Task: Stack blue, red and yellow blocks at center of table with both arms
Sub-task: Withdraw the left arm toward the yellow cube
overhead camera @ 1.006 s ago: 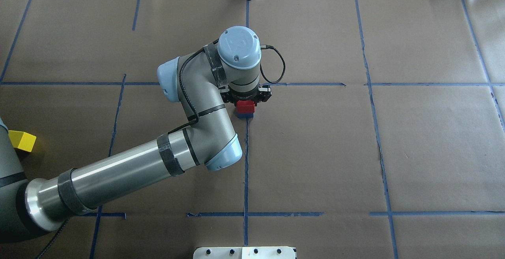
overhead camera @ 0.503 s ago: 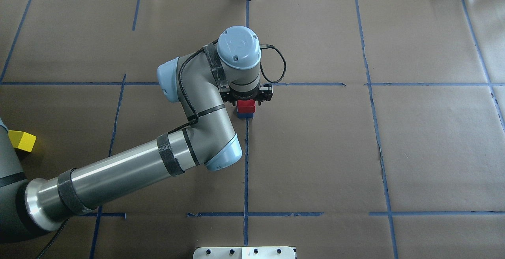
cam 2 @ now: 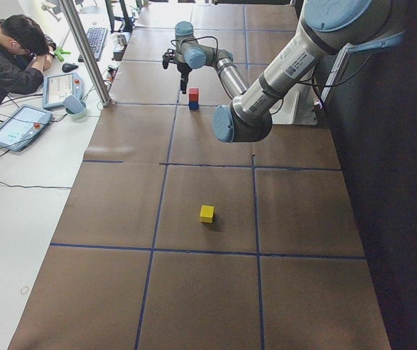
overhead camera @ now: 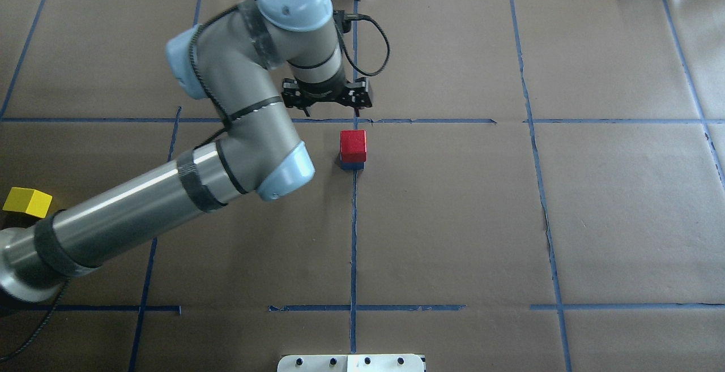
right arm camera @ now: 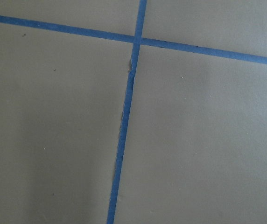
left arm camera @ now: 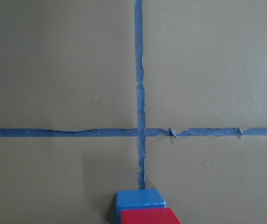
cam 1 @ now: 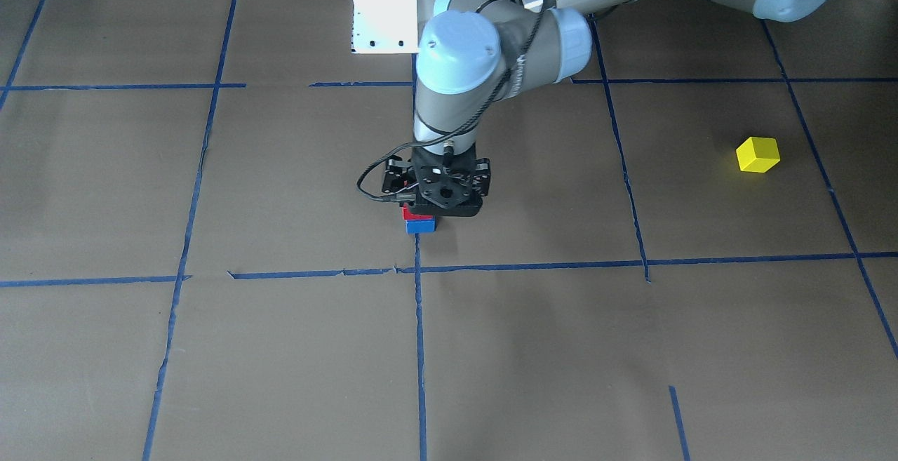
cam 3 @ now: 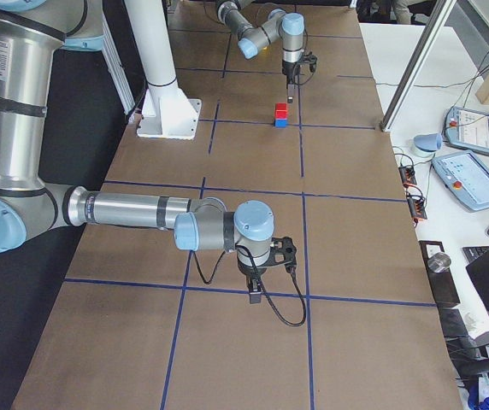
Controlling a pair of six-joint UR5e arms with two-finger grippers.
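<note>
Left tool (overhead camera: 331,106): jaws spread and empty, hanging above the counter (overhead camera: 453,219) close by the stack. Right tool (cam 3: 260,286): low over the counter near a tape crossing, well apart from the stack; whether its jaws are spread or pressed together cannot be told. Blocks, three in all: one red, one blue, one yellow. Red block (overhead camera: 353,144): sits squarely on the blue block (cam 1: 420,226), forming a two-high stack at the counter's centre, on the middle tape line (overhead camera: 353,236) just on the robot's side of a crossing. All three are cubes, so no long axis shows; the stack's faces run parallel to the tape lines. Yellow block (cam 1: 758,154): alone on the robot's left, well apart from the stack, turned slightly askew to the lines.
</note>
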